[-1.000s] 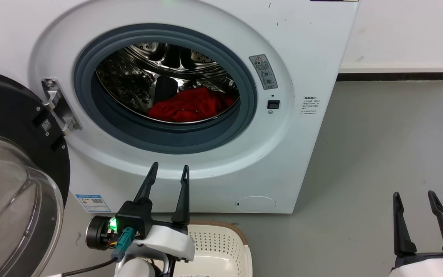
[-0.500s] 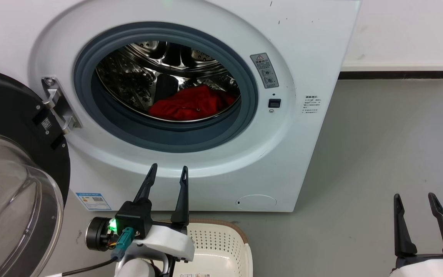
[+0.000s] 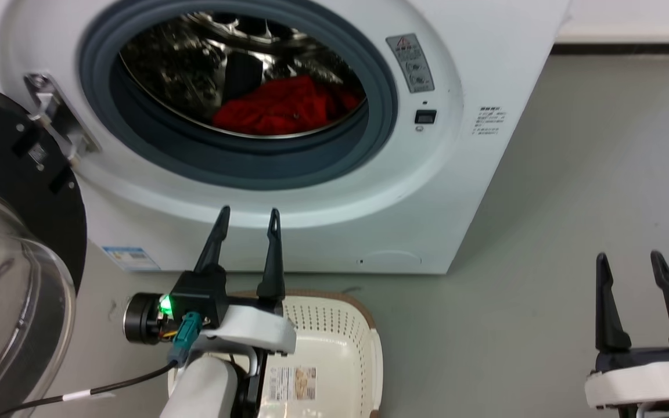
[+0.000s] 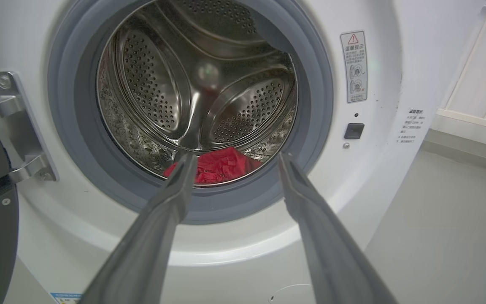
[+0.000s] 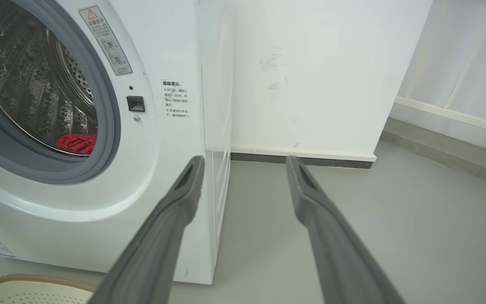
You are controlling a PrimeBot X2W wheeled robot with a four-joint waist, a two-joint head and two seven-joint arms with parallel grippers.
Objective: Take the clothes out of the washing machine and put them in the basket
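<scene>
Head view: we log the washing machine (image 3: 323, 232), door (image 3: 50, 220) open at left; red clothes (image 3: 285, 107) low in its drum (image 3: 183, 64); basket (image 3: 334, 342) on the floor (image 3: 543, 232) before it, beneath our left gripper (image 3: 250, 211), fingers (image 3: 211, 249) spread. Our right gripper (image 3: 628, 255), far right, fingers spread.
Left wrist view: clothes far beyond our fingers.
Right wrist view: clothes in drum, left.

The left arm (image 3: 204, 386) and right arm (image 3: 636, 386) both point forward, their jaws parted and empty.
</scene>
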